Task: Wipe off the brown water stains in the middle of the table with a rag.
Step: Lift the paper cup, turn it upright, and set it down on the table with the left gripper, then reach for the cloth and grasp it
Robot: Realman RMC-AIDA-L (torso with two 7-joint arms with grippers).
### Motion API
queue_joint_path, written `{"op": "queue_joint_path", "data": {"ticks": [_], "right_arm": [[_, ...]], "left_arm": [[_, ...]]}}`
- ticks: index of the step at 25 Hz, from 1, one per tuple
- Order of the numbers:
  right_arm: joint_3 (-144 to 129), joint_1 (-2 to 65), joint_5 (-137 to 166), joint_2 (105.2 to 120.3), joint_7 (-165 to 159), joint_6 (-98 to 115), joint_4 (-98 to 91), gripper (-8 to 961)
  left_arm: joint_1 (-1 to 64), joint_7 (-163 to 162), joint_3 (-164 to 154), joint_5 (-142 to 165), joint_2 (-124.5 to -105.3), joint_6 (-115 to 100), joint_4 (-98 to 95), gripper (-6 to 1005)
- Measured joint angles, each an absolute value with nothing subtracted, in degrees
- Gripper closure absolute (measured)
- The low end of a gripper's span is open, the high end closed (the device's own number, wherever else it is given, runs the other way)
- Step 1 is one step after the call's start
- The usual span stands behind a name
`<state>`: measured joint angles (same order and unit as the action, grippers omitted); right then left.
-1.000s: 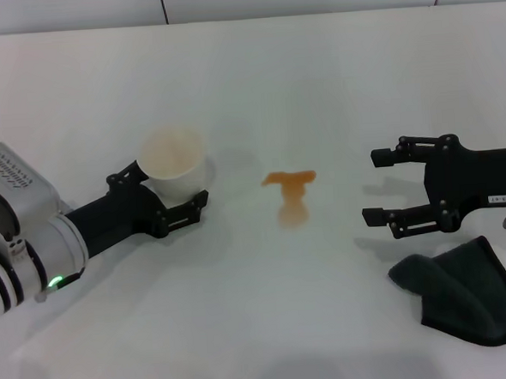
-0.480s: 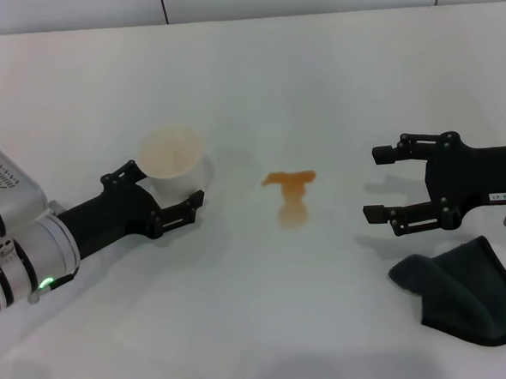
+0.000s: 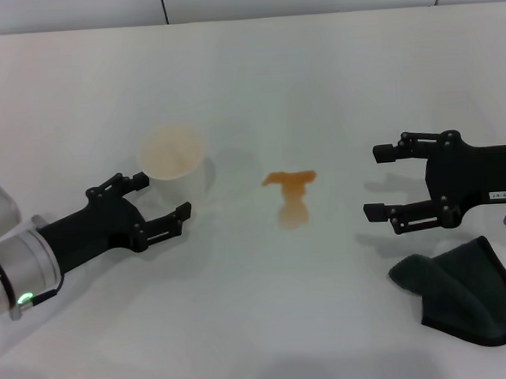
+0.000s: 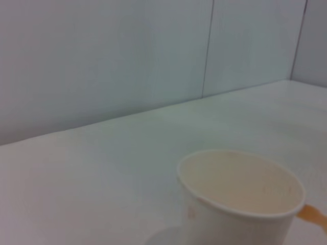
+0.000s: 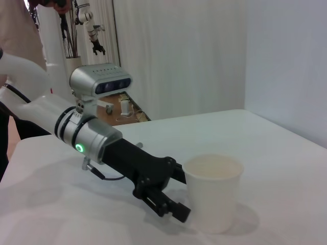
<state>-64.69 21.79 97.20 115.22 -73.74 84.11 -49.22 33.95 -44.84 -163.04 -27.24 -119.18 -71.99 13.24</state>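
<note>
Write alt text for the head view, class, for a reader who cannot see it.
An orange-brown stain sits mid-table, unwiped. The left end effector is open beside a white cup; the right end effector is open above the table just beyond the dark rag.

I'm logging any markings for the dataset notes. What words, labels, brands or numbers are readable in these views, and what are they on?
No text can be read.
A small white label on the right end effector: printed marks too small to read.
Paper cup: faint marks on the inner wall in the left wrist view, too blurred to read.
Rag, brown water stains, table, left end effector: no markings seen.
</note>
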Motion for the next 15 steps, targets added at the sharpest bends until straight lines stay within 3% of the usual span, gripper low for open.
{"op": "queue_joint_path", "data": {"ticks": [15], "right_arm": [[-64.0, 21.7, 95.8, 115.18, -73.9, 84.3, -49.1, 96]], "left_arm": [[29.9, -71.2, -163.1, -25.5, -118.24, -104.5, 33.1, 104]]}}
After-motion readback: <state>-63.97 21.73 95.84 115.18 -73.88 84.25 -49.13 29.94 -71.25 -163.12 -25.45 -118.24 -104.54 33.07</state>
